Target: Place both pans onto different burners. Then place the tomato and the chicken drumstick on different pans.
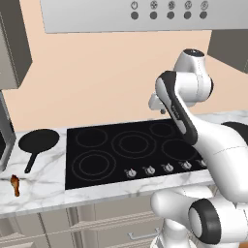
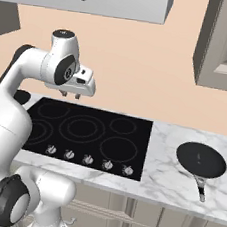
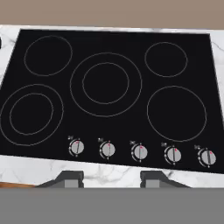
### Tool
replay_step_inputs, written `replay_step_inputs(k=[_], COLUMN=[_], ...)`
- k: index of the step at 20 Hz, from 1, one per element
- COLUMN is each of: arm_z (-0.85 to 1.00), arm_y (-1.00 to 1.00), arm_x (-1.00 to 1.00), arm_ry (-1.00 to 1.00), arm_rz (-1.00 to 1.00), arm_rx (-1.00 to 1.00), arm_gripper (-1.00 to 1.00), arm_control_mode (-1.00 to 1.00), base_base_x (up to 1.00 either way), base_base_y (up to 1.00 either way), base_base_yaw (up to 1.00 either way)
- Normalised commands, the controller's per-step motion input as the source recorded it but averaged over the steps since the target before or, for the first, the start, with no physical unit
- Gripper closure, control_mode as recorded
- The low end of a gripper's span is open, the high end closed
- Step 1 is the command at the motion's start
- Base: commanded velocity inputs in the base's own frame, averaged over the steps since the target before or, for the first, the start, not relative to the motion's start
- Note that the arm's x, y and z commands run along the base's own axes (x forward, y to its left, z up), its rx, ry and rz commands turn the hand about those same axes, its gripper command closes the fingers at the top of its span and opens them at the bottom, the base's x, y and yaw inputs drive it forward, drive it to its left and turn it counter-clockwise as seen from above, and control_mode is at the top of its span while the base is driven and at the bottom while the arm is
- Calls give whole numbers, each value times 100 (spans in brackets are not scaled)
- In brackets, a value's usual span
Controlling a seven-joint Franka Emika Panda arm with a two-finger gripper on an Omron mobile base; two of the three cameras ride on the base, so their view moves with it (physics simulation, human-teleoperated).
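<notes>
Fingertips (image 3: 69,177) at the bottom of my hand view stand apart with nothing between them; I read the gripper (image 2: 70,94) as open and empty, hanging above the cooktop (image 3: 109,35). All burners are bare. One pan (image 1: 38,140) lies off to the gripper's left on the counter, handle toward me, with the drumstick (image 1: 16,184) nearer the front edge. The right base view shows the other pan (image 2: 201,160), well to the right. I can't find the tomato.
</notes>
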Motion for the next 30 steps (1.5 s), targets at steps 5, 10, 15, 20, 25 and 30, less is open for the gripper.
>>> replay_step_inputs(k=[5,10,15,20,25,30], arm_z=[-1,0,0,-24,-44,-52], arm_y=[0,0,0,-34,-70,-91], arm_x=[0,0,0,-1,-1,-4], arm_ry=[0,0,0,-5,-7,-2], arm_rz=[0,0,0,1,0,0], arm_rx=[0,0,0,0,0,-4], arm_gripper=[-100,-100,-100,-100,-100,-100], arm_control_mode=[-100,-100,-100,-100,-100,-100], base_base_x=[0,0,0,0,0,0], base_base_y=[0,0,0,0,0,0], base_base_yaw=[0,0,0,0,0,0])
